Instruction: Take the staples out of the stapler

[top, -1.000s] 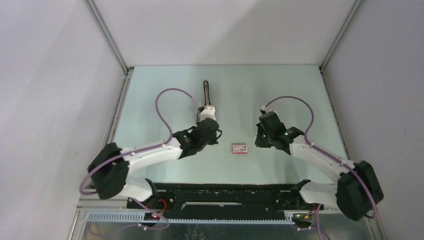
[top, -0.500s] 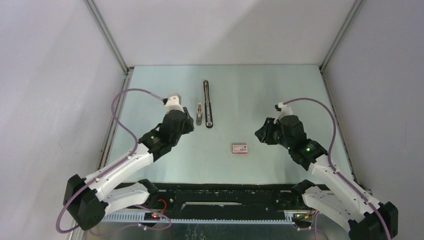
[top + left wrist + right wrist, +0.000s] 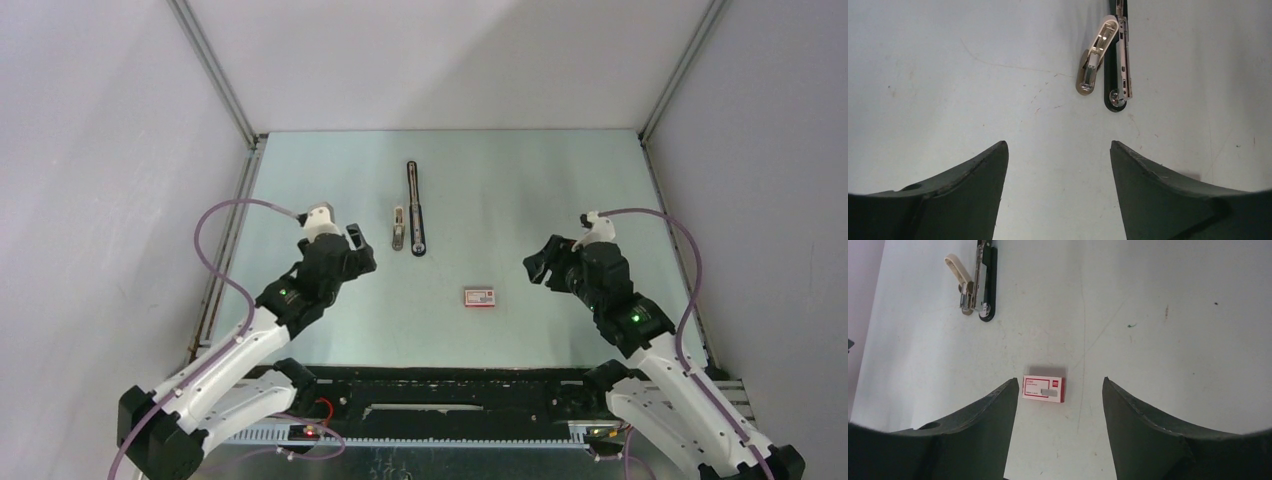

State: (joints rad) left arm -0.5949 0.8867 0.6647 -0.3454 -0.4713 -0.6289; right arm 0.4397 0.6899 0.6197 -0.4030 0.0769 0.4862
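The stapler (image 3: 413, 205), a long thin black bar with a silvery channel, lies lengthwise at mid-table; it also shows in the left wrist view as the stapler (image 3: 1122, 70) and in the right wrist view as the stapler (image 3: 987, 280). A small beige-and-silver hand tool lies angled against the bar's left side near its rounded end; the wrist views show it too. My left gripper (image 3: 362, 247) (image 3: 1058, 145) is open and empty, short of them to the left. My right gripper (image 3: 537, 262) (image 3: 1060, 380) is open and empty.
A small red-and-white box (image 3: 480, 297) (image 3: 1044, 389) lies flat on the table, between the two grippers and just ahead of the right fingertips. Metal frame rails (image 3: 232, 225) run along the table's left and right edges, with grey walls beyond.
Both arms have risen and moved apart and both grippers have opened. The left gripper has left the stapler's near end, uncovering the small tool beside the bar.
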